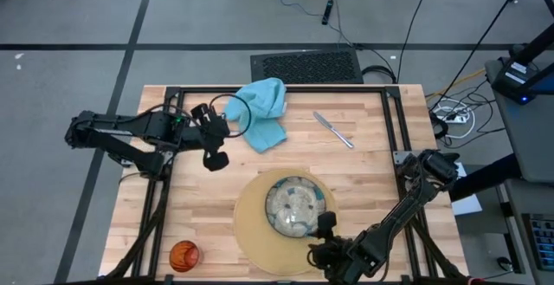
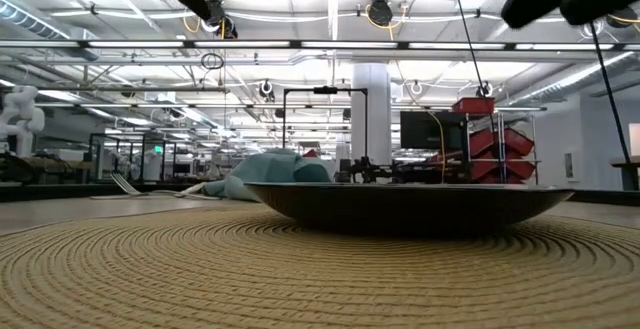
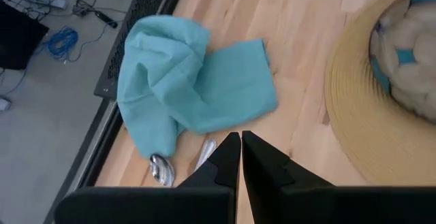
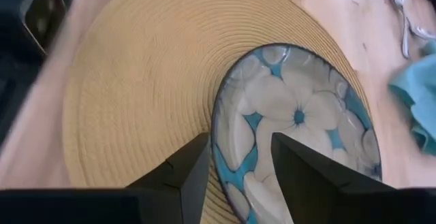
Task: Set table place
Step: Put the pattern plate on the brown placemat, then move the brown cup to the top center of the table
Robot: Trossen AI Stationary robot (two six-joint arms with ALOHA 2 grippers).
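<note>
A patterned glass bowl (image 1: 297, 205) (image 4: 300, 115) sits on the round tan mat (image 1: 260, 233) (image 4: 136, 94) near the table's front edge. My right gripper (image 1: 325, 224) (image 4: 240, 139) hangs open above the bowl's near right rim, one finger on each side of it and clear of it. A teal napkin (image 1: 264, 112) (image 3: 191, 81) lies crumpled at the far edge, with a spoon (image 3: 162, 168) and another silver piece (image 3: 206, 152) sticking out from under it. My left gripper (image 1: 215, 159) (image 3: 240, 135) hovers shut just left of the napkin. A knife (image 1: 333, 131) lies far right.
A small orange cup (image 1: 183, 255) stands at the near left corner. Black frame rails (image 1: 394, 120) run along the table's sides and far edge. Bare wood (image 1: 372, 177) lies between the knife and the mat.
</note>
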